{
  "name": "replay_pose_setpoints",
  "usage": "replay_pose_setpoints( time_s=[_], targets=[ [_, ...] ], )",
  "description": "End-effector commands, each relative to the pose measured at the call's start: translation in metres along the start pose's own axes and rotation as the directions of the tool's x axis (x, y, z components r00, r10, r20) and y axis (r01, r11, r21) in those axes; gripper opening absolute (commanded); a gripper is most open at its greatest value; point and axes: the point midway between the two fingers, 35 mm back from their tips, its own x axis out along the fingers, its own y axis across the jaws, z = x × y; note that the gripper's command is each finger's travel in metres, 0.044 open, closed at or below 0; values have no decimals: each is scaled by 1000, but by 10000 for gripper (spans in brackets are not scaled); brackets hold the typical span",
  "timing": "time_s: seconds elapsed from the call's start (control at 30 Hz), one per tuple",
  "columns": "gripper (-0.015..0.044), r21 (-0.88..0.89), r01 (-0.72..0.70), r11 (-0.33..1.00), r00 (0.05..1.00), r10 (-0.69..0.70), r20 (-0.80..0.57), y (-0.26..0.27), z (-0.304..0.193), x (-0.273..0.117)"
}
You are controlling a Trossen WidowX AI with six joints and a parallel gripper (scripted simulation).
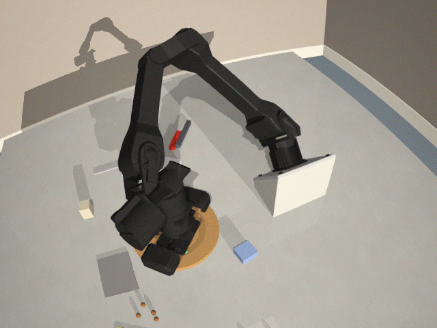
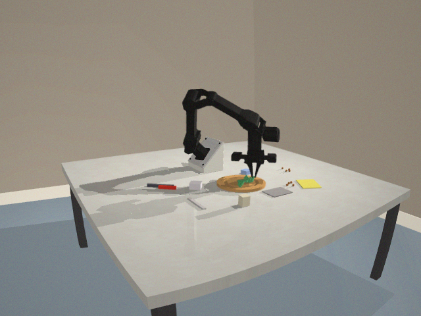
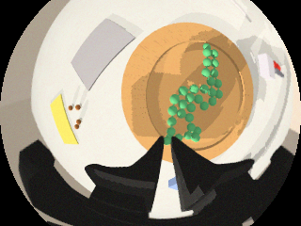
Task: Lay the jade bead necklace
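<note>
The round wooden bead board [image 1: 210,233] [image 2: 222,187] [image 3: 135,94] lies on the table with a ring groove. The green jade bead necklace [image 2: 245,181] [image 3: 190,107] is bunched and folded over the board's middle, not spread round the groove. One strand stretches toward the far side of the wrist view. My gripper [image 2: 254,176] [image 3: 168,138] is over the board's edge area, its narrow fingertips shut on the necklace's near end. In the top view the arm hides nearly all of the necklace and the fingertips.
A grey sheet [image 1: 117,274] [image 2: 277,191] [image 3: 102,53], a yellow sheet [image 2: 308,184], several small brown balls [image 1: 153,312], a blue block [image 1: 245,251], a beige block [image 1: 85,208] [image 2: 243,200], a white block [image 2: 195,185] and a red bar [image 1: 173,141] [image 2: 166,187] lie around the board.
</note>
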Motion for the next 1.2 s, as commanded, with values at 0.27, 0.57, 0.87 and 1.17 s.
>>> replay_pose_setpoints(
  time_s=[0.27,0.57,0.87,1.17],
  targets=[
    [0,-9,16,1000,1000,-16,-4,-3,-1,5],
    [0,-9,16,1000,1000,-16,-4,-3,-1,5],
    [236,0,6,1000,1000,-6,-3,-1,0,2],
    [440,-7,13,1000,1000,-13,-4,-2,-1,-1]
  ],
)
